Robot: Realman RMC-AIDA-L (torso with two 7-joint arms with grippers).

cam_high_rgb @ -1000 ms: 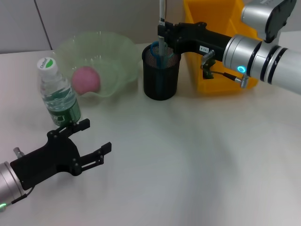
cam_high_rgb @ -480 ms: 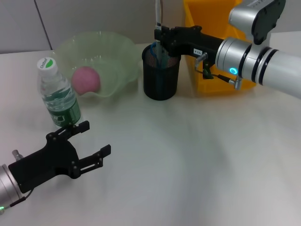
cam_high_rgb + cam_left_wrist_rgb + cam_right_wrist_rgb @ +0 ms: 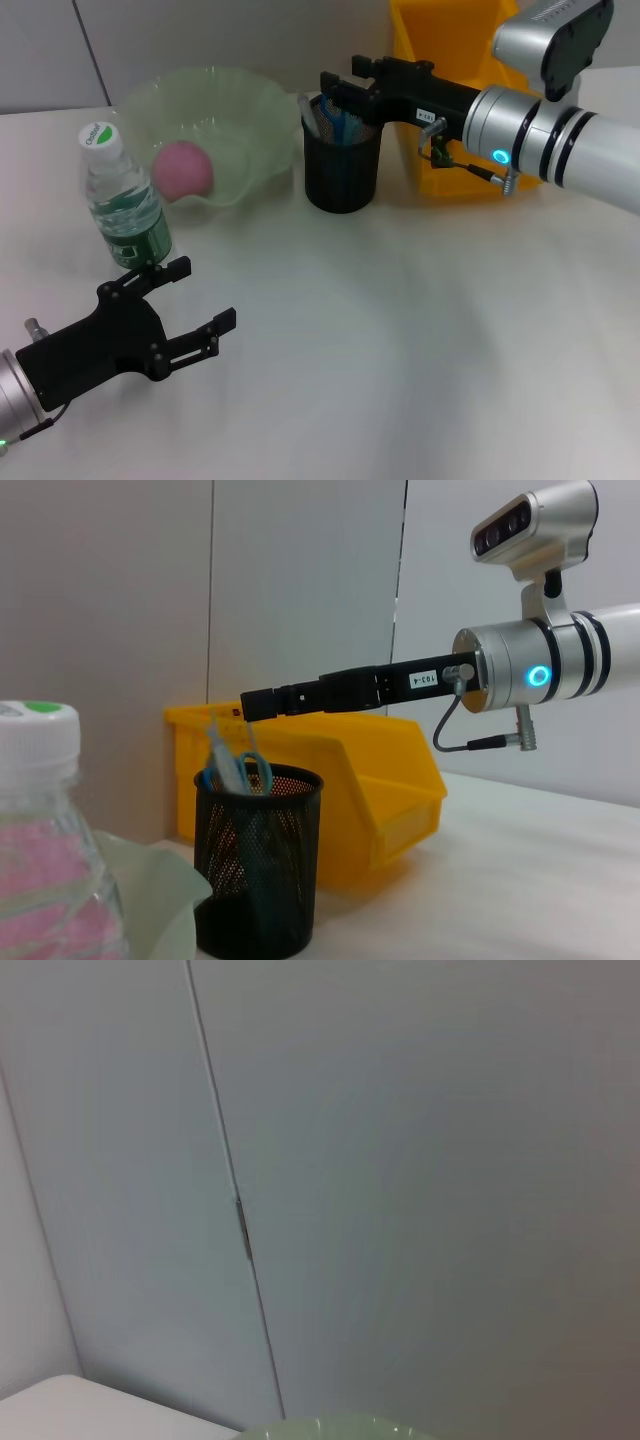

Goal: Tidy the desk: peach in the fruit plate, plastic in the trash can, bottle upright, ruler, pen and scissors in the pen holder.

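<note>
The left end effector (image 3: 190,305) hovers low at 8 o'clock above the white worktop (image 3: 400,340) in the head view, its two black fingers spread apart and holding nothing; one fingertip sits just in front of the base of the water bottle (image 3: 122,197), whether touching it I cannot tell. The bottle stands upright with its cap on at 9 o'clock. Behind it, toward 10 o'clock, the pale green fruit plate (image 3: 230,110) holds the pink peach (image 3: 183,168). At 12 o'clock stands the black mesh pen holder (image 3: 342,165), with blue-handled scissors (image 3: 338,118) and a light slim item leaning inside it. The right end effector (image 3: 338,83) reaches in from 2 o'clock and hovers over the holder's rim, fingers apart and gripping nothing. Just behind its arm, at 1 o'clock, sits the yellow bin (image 3: 450,50).

The left wrist view adds a side look: the right end effector (image 3: 247,706) is above the holder (image 3: 257,865), clear of the scissor handles (image 3: 238,770) poking over the rim, and the bin (image 3: 370,780) stands just behind the holder. The right wrist view shows only grey wall panels (image 3: 400,1160), a corner of the white worktop and a sliver of the plate's green rim (image 3: 340,1427).
</note>
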